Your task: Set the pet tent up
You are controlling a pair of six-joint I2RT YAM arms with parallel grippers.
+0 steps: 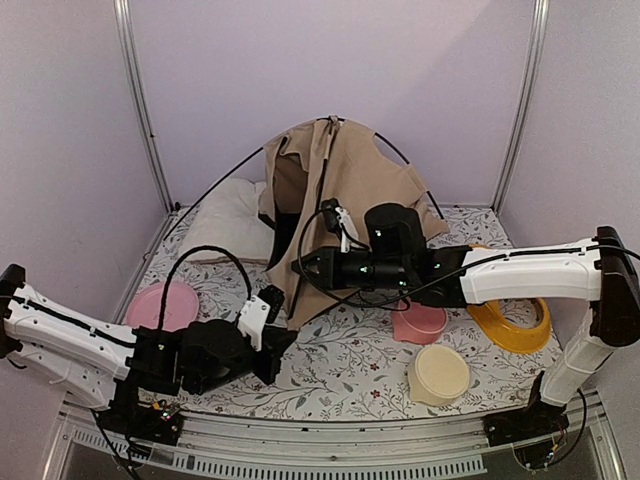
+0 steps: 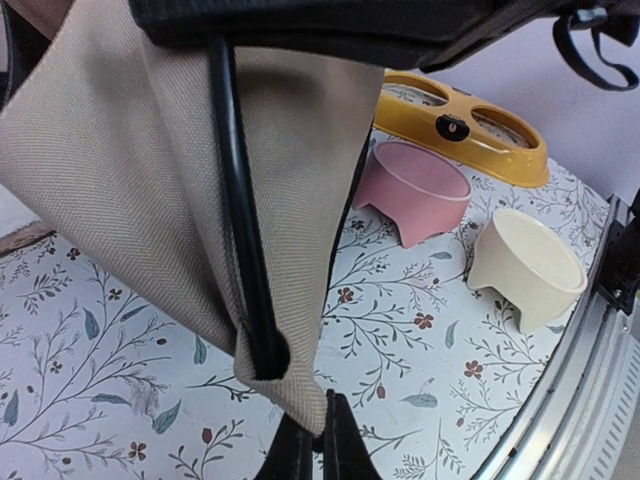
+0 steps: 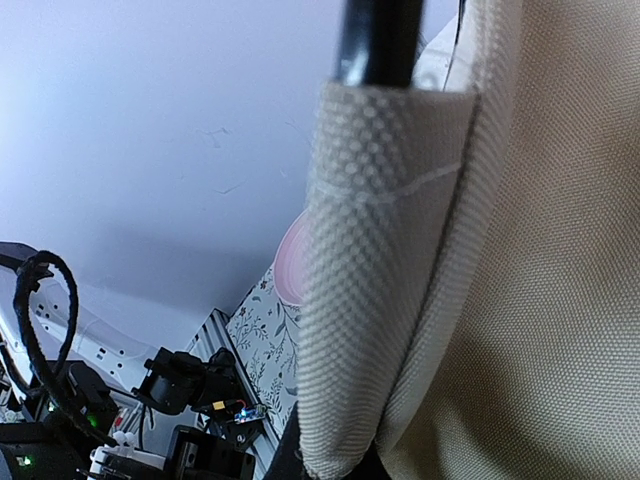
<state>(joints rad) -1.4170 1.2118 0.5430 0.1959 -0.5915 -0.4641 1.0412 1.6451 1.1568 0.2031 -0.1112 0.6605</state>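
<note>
Left end effector [image 2: 318, 452], right end effector [image 3: 335, 466] pinching pet tent [image 1: 350, 180].

Left hand [image 2: 318, 445] closed; right hand [image 1: 302, 268] closed

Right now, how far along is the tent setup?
Done: the tent is partly raised, with a pole seated in a corner pocket. In hand: the left gripper pinches that corner; the right gripper is shut on another pole pocket. Left: a bare pole arcs outside the fabric and the tent sags, not standing squarely.
</note>
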